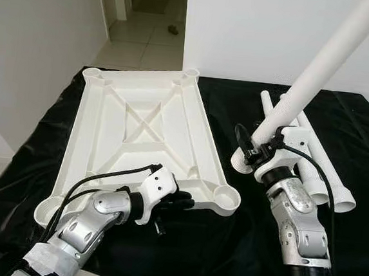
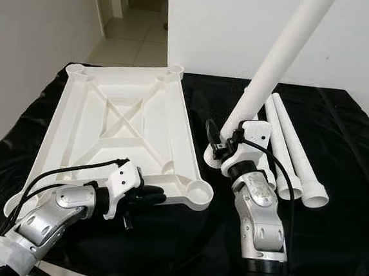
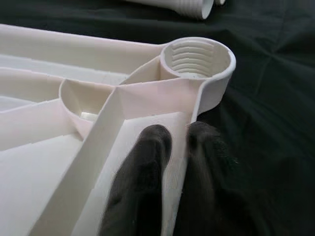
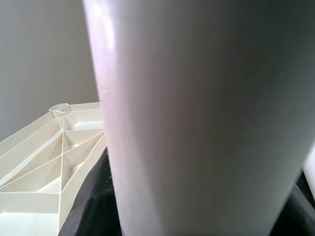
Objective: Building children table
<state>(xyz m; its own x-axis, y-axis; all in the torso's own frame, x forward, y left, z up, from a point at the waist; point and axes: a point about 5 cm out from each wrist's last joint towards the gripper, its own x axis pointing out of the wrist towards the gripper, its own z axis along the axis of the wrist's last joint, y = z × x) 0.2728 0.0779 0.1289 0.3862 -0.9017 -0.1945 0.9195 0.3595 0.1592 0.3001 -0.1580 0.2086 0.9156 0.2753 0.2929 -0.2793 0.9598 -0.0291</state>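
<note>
Two grippers are at work over a black cloth [image 1: 227, 245]. Your left gripper [image 1: 182, 201] pinches the near rim of the white table top [image 1: 140, 128], which lies upside down on the cloth, ribs facing up. Its fingers [image 3: 147, 162] straddle the rim wall just beside a threaded corner socket [image 3: 197, 56]. Your right gripper [image 1: 255, 152] is closed around a white table leg [image 1: 320, 66], held tilted with its upper end leaning up and away to the right. More spare legs [image 1: 327, 173] lie on the cloth just beside that arm.
</note>
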